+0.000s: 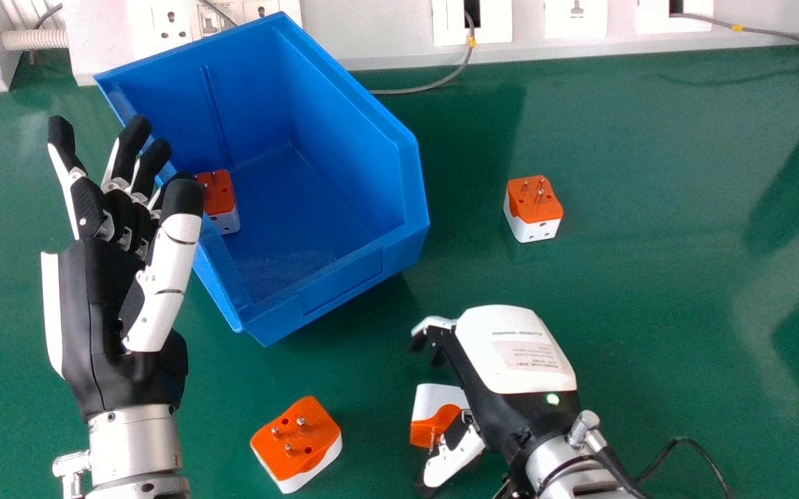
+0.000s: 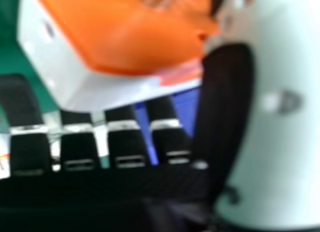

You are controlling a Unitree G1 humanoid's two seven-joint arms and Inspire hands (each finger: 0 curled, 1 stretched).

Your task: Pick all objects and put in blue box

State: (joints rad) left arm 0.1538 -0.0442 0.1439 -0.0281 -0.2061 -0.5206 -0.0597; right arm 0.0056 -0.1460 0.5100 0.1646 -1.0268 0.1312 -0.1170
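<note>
Green table (image 1: 648,291), orange-and-white pronged adapters (image 1: 536,215), open blue box (image 1: 350,138)

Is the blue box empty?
No, an orange and white plug adapter lies inside the blue box.

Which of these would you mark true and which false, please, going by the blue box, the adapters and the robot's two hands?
1. An adapter lies inside the blue box. True.
2. The left hand is curled round an adapter. False: it is open and empty.
3. The adapter to the right of the box has its pins up. True.
4. The right hand is inside the box. False: it is outside, nearer the robot, with an adapter beside its thumb.
5. Three adapters are outside the box. True.
</note>
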